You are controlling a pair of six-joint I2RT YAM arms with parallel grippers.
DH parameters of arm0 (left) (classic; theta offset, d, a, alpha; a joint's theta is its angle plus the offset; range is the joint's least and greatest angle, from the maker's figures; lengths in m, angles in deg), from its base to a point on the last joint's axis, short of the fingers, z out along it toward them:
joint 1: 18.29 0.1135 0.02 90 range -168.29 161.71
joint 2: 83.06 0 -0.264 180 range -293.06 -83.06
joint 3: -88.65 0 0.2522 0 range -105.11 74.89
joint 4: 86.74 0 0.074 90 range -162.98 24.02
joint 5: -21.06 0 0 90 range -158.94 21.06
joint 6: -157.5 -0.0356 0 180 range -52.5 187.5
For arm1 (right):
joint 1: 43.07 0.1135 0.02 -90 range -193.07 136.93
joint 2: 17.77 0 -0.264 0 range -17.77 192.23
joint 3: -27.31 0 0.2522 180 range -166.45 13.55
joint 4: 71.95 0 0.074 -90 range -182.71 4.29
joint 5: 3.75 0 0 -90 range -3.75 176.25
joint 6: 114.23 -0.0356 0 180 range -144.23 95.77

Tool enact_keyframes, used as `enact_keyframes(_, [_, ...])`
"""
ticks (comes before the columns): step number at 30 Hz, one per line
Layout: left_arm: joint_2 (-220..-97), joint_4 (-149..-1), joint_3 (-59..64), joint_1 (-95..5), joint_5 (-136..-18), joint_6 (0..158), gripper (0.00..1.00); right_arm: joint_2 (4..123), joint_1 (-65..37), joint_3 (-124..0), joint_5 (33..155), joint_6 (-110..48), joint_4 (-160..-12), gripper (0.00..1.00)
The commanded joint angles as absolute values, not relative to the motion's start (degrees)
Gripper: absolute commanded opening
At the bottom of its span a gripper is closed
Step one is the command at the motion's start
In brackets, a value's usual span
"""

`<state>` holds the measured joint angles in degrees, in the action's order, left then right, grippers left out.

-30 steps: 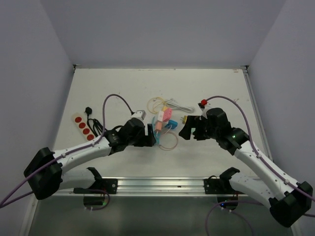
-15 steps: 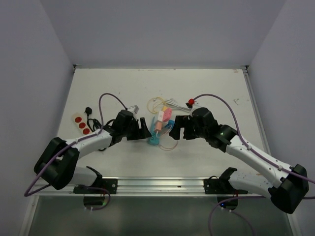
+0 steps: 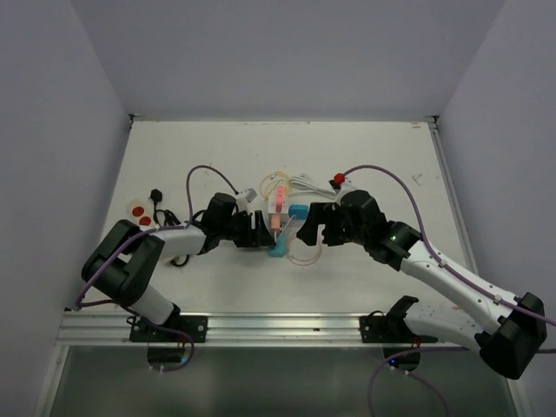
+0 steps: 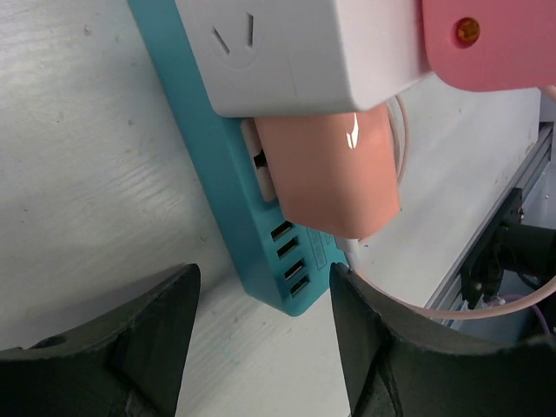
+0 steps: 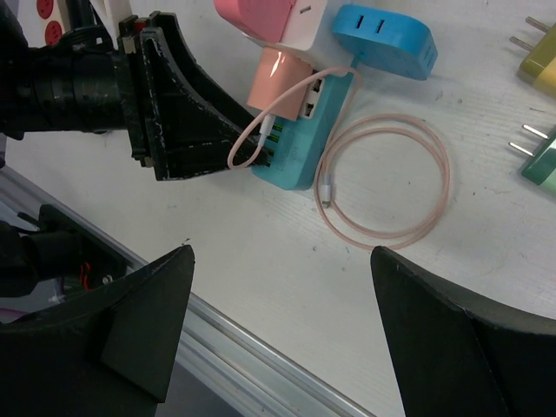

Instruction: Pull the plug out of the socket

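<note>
Plug [image 4: 334, 165] is the salmon one – it's seated in the side of a white adapter above the teal strip [image 4: 217, 156], near the strip's end by the USB ports; that adapter [image 4: 304, 52] sits plugged in right beside it, touching it. A thin pink cable [image 5: 382, 247] comes out of the plug and lies in a loop on the table [image 5: 261, 226], just right of the strip.

Left gripper [image 4: 261, 287] is down low at the strip's USB end, fingers spread apart with the end of the strip between the tips; can't tell if either tip actually touches it. Right gripper [image 5: 280, 261] hangs just to the right of the strip – fingers wide apart too, holding nothing; a blue adapter [image 5: 387, 39] is plugged into the side of the white one.
</note>
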<state>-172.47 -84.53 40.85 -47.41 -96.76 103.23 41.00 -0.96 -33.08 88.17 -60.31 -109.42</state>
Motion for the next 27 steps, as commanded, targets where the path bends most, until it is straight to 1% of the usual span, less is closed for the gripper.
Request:
enact_keyframes(1, [-173.6,-88.8,43.2,-47.2,-100.1,102.1,0.65,40.0,-0.5,-33.5,86.4,-61.1,-106.3,0.86])
enact_keyframes(7, [-173.2,-92.9,46.6,-47.2,-100.6,104.6,0.65,40.4,0.3,-33.2,86.4,-61.2,-105.5,0.86])
enact_keyframes(9, [-172.8,-95.1,48.5,-47.4,-100.5,107.5,0.63,40.5,0.8,-33.5,86.4,-60.8,-105.6,0.86])
enact_keyframes(12, [-172.3,-99.2,49.5,-50.1,-97.8,110.5,0.63,41.1,1.7,-34.5,84.5,-59.9,-106.1,0.86])
enact_keyframes(14, [-172.4,-100.0,49.1,-53.8,-94.6,112.2,0.63,42.0,2.7,-35.6,83.6,-59.3,-106.9,0.86])
enact_keyframes(19, [-173.2,-104.6,48.0,-61.1,-92.4,116.2,0.62,43.1,4.2,-37.4,80.8,-57.9,-108.6,0.86])
enact_keyframes(21, [-172.5,-104.4,47.6,-62.2,-91.4,116.7,0.63,43.1,4.2,-37.7,80.1,-57.5,-109.1,0.86])
enact_keyframes(22, [-172.0,-104.1,47.6,-62.8,-90.9,116.8,0.63,43.0,4.4,-37.8,79.5,-57.3,-109.5,0.86])
enact_keyframes(25, [-168.5,-102.3,48.5,-63.0,-89.1,116.5,0.7,42.4,4.3,-38.0,78.5,-56.1,-110.4,0.86])
enact_keyframes(27, [-165.4,-96.4,49.0,-63.0,-86.8,114.4,0.73,42.1,4.4,-38.0,78.3,-55.4,-110.8,0.86])
